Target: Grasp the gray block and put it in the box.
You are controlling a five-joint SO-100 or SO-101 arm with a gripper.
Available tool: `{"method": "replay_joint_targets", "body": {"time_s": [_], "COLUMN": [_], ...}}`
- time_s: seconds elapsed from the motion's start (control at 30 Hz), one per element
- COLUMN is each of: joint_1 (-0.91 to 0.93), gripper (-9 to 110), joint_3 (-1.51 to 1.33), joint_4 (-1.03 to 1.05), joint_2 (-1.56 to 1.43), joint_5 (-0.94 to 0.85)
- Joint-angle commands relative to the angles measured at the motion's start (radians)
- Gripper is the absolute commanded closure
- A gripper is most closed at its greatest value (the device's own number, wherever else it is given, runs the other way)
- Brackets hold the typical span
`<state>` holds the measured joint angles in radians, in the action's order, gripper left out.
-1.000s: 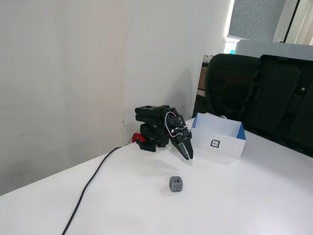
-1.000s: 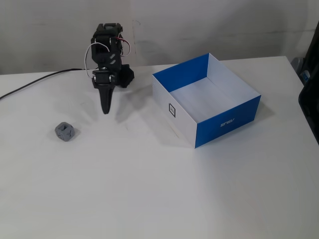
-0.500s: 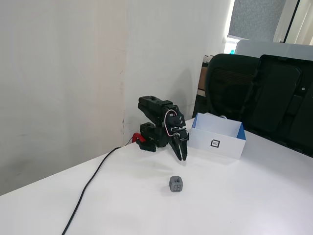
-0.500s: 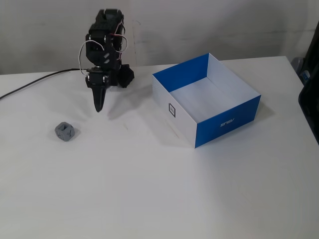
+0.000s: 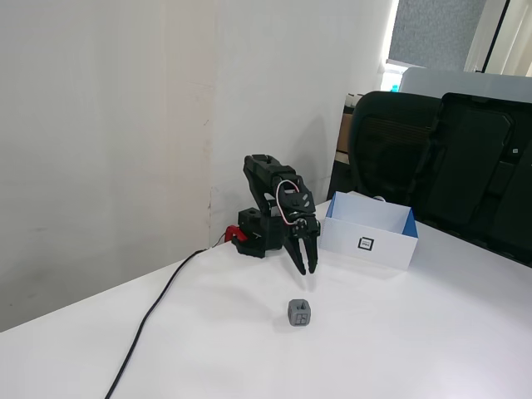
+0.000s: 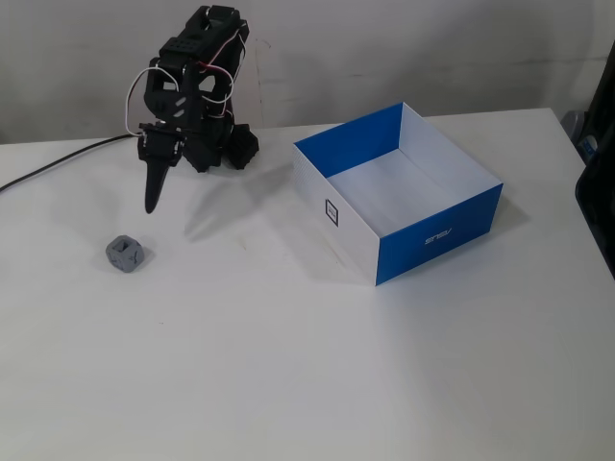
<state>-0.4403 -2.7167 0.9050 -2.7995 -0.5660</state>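
Observation:
The gray block (image 5: 300, 312) (image 6: 126, 254), a small dark cube with rounded corners, rests on the white table. My gripper (image 5: 306, 268) (image 6: 151, 206) points down and hangs above the table, behind the block and apart from it, holding nothing. In a fixed view its two fingertips look slightly parted. The box (image 5: 370, 242) (image 6: 315, 187), white outside and blue inside, stands open-topped to the right of the arm with nothing in it.
The arm's base (image 5: 252, 238) (image 6: 227, 149) sits by the wall. A black cable (image 5: 158, 306) (image 6: 58, 165) runs from it across the table. Black office chairs (image 5: 440, 166) stand beyond the table's far edge.
The arm has swung away from the box toward the block's side and risen a little. The fingertips now look slightly parted. Block and box have not moved.

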Motion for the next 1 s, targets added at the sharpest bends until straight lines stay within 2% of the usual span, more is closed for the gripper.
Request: {"method": "replay_joint_targets", "body": {"time_s": [0.0,0.4,0.67,0.97], "joint_1": [-0.028,-0.043,-0.041,-0.058], "gripper": [95,95,95,95], "joint_3": [0.061,0.417,0.592,0.638], "joint_4": [-0.074,0.075,0.181,0.295], "joint_2": [0.054,0.557,0.632,0.661], "joint_5": [-0.058,-0.034,-0.072,-0.233]}}
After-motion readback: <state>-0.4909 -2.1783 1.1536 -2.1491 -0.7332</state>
